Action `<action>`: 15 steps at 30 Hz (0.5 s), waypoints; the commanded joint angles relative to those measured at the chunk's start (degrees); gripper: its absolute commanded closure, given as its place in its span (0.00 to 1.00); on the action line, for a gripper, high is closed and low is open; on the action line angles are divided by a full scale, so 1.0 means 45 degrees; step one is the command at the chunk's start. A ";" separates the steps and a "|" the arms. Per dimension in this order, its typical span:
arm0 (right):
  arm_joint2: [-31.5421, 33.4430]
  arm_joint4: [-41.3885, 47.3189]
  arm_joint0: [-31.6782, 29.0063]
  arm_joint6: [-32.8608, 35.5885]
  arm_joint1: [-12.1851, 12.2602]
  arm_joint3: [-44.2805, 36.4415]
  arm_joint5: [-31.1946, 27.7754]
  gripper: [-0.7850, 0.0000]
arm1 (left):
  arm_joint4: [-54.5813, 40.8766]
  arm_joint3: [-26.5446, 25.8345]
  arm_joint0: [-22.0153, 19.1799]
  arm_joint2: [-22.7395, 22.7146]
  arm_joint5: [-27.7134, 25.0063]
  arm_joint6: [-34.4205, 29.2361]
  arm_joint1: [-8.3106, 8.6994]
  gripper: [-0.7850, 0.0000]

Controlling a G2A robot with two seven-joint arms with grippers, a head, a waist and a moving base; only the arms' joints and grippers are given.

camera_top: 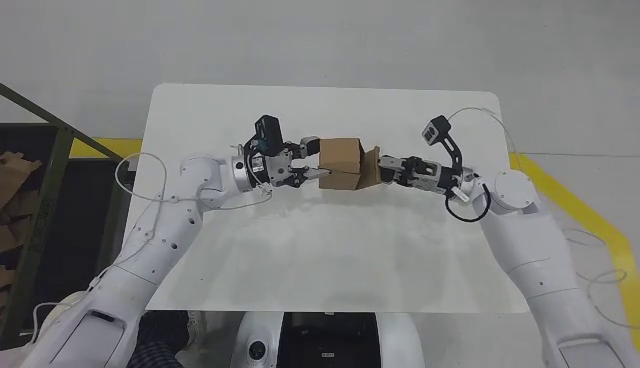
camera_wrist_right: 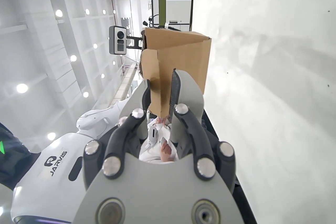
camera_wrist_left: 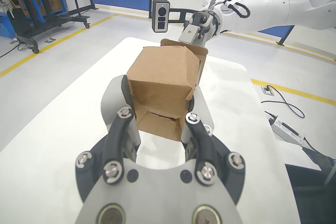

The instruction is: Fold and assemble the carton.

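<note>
Brown carton [camera_top: 342, 160] at desk [camera_top: 330, 258] centre; left gripper [camera_wrist_left: 160, 104] clamped across open end (flaps untucked); right gripper [camera_wrist_right: 160, 86] pinching opposite flap.

I read the carton [camera_wrist_left: 162, 72] as plain brown cardboard: matt, fibrous and creased, with ragged edges at its flaps. The bench [camera_wrist_left: 52, 130] top is smooth and white with a faint sheen. The left claw [camera_wrist_left: 160, 93] and right claw [camera_wrist_right: 161, 83] match: satin grey finger shells, black ribbed rubber-like pads, matt black links, bright polished metal pivot pins.
</note>
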 commanded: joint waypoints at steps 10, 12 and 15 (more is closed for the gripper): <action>-0.0069 -0.0700 0.0038 -0.0179 0.0055 -0.0535 0.0209 0.82 | 0.0148 -0.0088 0.0075 -0.0032 -0.0005 0.0045 -0.0039 0.71; -0.0082 -0.0905 0.0081 -0.0249 0.0068 -0.0664 0.0272 0.82 | 0.0214 -0.0097 0.0097 -0.0042 -0.0001 0.0093 -0.0044 0.72; -0.0108 -0.1100 0.0145 -0.0428 0.0073 -0.0866 0.0404 0.83 | 0.0352 -0.0134 0.0134 -0.0058 0.0008 0.0182 -0.0048 0.72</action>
